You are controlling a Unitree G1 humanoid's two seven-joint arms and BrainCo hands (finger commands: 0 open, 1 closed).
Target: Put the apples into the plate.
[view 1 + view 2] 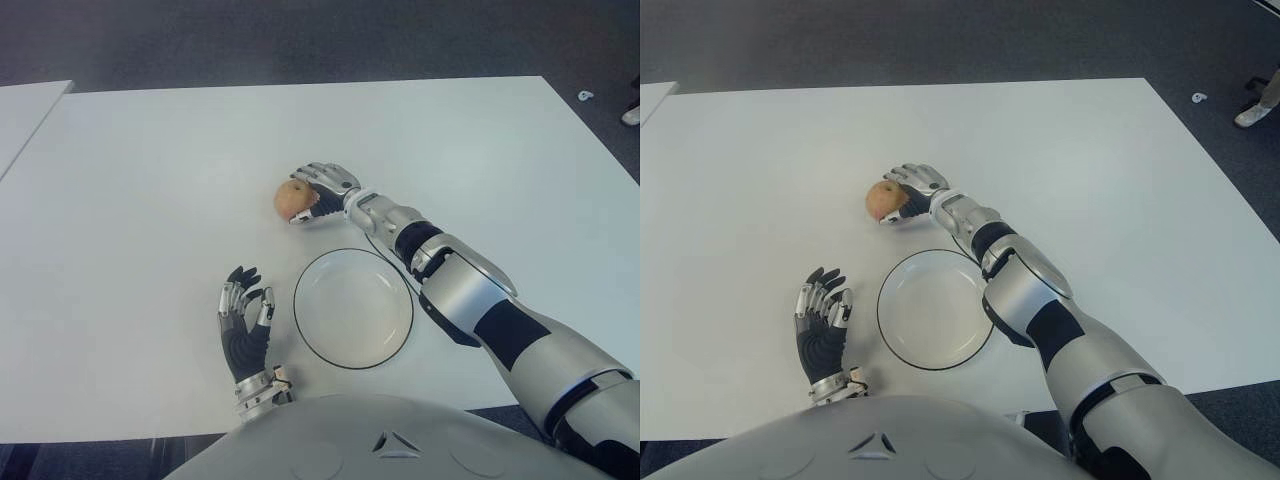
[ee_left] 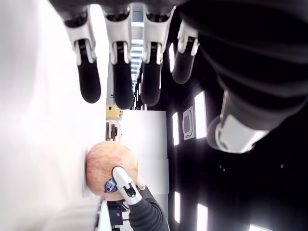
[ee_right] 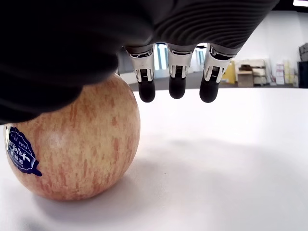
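Sitting on the white table is one apple, yellow and red with a small blue sticker on its skin. The apple is on the table top, not on the plate. The plate is white with a thin dark rim, and it lies nearer to the robot than the apple, a little to the right of it, with a gap of bare table between the two. Nothing lies in the plate. The right hand reaches out across the table, past the far rim of the plate, and is at the apple's right side. Its palm is close over the apple, and a thumb tip shows against the side with the sticker. The fingers are bent a little and hang in the air past the apple, with their dark tips above the table and not pressing on the fruit. They do not close around it, so the hand is loose and holds nothing. The left hand shows near the robot's body, to the left of the plate and apart from it. Its fingers are partly bent and a little spread, pointing away from the robot, and it holds nothing. A dark floor shows beyond the far edge of the table.
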